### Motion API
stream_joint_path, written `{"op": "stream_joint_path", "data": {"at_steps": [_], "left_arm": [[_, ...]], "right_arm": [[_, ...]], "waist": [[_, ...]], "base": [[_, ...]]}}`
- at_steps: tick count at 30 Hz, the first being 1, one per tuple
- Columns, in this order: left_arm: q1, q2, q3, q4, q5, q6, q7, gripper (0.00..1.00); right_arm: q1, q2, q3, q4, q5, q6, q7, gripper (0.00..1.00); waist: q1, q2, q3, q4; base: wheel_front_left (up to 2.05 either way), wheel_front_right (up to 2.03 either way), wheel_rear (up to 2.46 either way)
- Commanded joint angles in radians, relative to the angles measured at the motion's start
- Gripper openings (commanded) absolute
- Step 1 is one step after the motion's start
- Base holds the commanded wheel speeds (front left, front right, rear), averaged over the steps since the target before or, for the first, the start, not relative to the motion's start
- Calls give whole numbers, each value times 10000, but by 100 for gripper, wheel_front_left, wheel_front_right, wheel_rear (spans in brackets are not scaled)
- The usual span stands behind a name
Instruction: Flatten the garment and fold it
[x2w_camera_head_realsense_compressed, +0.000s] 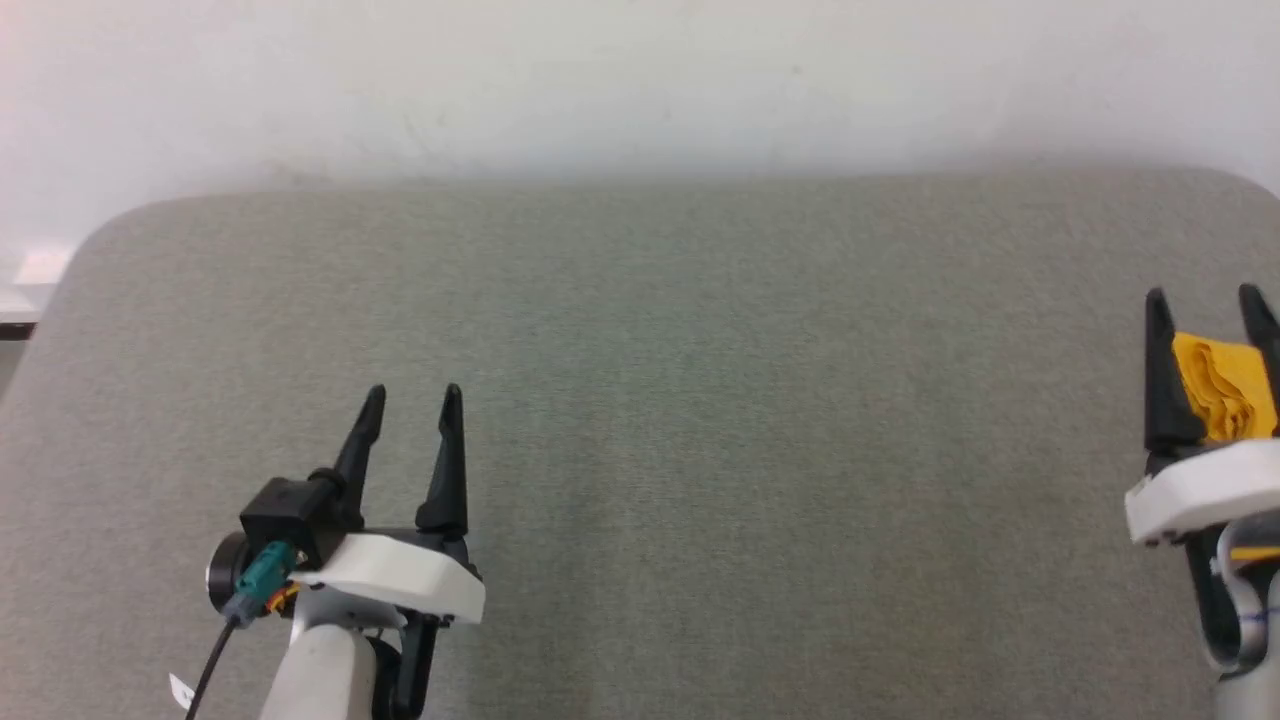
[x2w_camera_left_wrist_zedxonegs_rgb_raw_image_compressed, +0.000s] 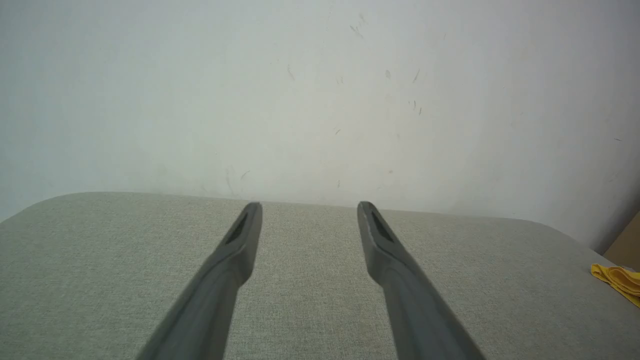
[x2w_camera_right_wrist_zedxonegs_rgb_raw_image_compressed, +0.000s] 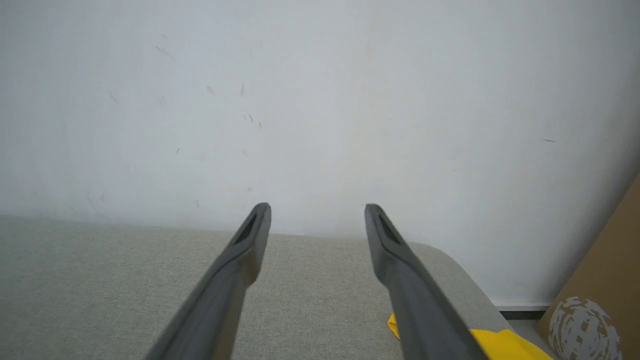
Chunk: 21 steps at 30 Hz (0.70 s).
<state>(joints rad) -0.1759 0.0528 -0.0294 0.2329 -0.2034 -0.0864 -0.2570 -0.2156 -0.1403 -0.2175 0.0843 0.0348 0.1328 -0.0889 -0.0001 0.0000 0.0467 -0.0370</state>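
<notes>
**Near field.** In the head view the left gripper (x2w_camera_head_realsense_compressed: 413, 395) stands at the lower left above the bench (x2w_camera_head_realsense_compressed: 700, 400), its two dark fingers pointing toward the far edge. The jaws are moderately parted and grip nothing; grey woven cover shows between them. The left wrist view agrees, with bare fabric lying between the two fingers.

**Right margin.** The right gripper (x2w_camera_head_realsense_compressed: 1204, 300) sits at the right edge of the head view, a little farther up the picture than the left. Its jaws are also apart, by about the same gap. In the head view the garment (x2w_camera_head_realsense_compressed: 1220, 385) appears between the fingers as a folded, layered packet of mustard-yellow cloth. The right wrist view shows the cloth lying on the bench, low and to the outer side of the right-hand finger, partly hidden behind it. The space between the fingertips holds only grey cover, so the jaws grip nothing. Whether that finger touches the cloth cannot be told.

**Middle field.** The garment lies folded up at the bench's right edge, well apart from the left gripper. The left wrist view shows it as a small yellow packet at the far right. The bench has rounded far corners.

**Far field.** A white wall (x2w_camera_head_realsense_compressed: 640, 80) with faint scuff marks rises behind the bench. A brown cardboard panel (x2w_camera_right_wrist_zedxonegs_rgb_raw_image_compressed: 605, 270) with a mottled whitish mark stands beyond the right edge.
</notes>
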Motion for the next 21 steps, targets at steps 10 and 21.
{"op": "stream_joint_path", "data": {"at_steps": [10,21], "left_arm": [[515,-25,-403,135,-236,143,-47,100],[1084,-25,-593,65,-330,399,-47,100]], "right_arm": [[2087,822,608,-1433,360,-21,-422,100],[2907,897,571,-913,770,-21,-1008,100]], "waist": [[1,0,-589,729],[1,0,-863,761]], "base": [[0,0,0],[0,0,0]]}}
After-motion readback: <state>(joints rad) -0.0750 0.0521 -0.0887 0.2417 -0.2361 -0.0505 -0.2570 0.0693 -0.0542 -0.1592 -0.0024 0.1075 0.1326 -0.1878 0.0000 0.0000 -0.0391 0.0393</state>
